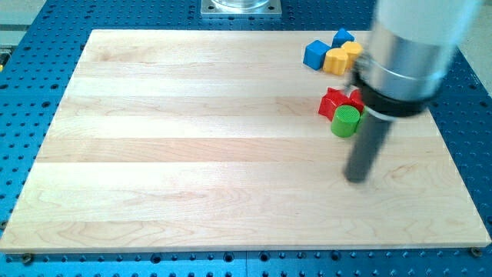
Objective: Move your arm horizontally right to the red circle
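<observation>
Single camera view, looking down at a slant on a pale wooden worktop that sits on a blue perforated base.

Arm: comes in from the far right, blurred; a broad silver and black collar carries a straight dark rod. My tip rests on bare wood in the right half of the worktop, touching no block. No jaws on this rig, only the rod, so nothing is clenched or grasped.

Blocks, all in the far right part of the worktop:
- Green cylinder, upright, just far-left of my tip with a small gap between them.
- Red block, star-like in outline, touching the green cylinder on its far side. A second red piece, on its right, is partly hidden behind the collar, so its full shape cannot be made out. These are the only red pieces in view; a round red block cannot be confirmed.
- Two yellow blocks, farther off, side by side, the nearer one heart-like.
- Blue cube, touching the nearer yellow block on its left.
- Second blue block, just beyond the yellow ones.

A grey metal plate sits at the far edge.
</observation>
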You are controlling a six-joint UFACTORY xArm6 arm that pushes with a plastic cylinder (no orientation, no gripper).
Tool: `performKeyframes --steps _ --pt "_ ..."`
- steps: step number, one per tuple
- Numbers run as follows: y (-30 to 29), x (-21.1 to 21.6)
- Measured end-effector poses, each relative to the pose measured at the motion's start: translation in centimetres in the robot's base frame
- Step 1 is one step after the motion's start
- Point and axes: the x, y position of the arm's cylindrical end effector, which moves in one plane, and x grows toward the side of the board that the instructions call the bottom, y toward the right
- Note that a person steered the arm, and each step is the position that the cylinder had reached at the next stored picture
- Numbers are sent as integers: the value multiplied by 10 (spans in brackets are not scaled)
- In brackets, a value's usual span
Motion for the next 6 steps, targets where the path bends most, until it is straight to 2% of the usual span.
performKeyframes --steps 1,2,3,4,6 --pt "75 13" --pt "140 -15" --pt "168 -90" --pt "168 -146" --pt "131 -153"
